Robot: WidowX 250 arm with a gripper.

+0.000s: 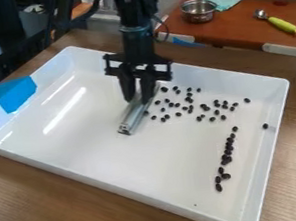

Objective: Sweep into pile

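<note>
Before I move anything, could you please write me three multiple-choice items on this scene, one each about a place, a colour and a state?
1. Where is the blue tape?
a) on the right wall of the tray
b) at the tray's left end, as pictured
c) on the wooden table in front of the tray

2. What colour are the small pieces in the tray?
a) nearly black
b) bright yellow
c) white

3. What is the state of the tool?
a) raised empty above the tray
b) holding a spoon
c) closed on the silvery bar

Right letters:
1: b, as the tape wraps the wall at that end.
2: a, as the pieces stand out dark against the white tray.
3: c, as its fingers sit on either side of the bar.
</note>
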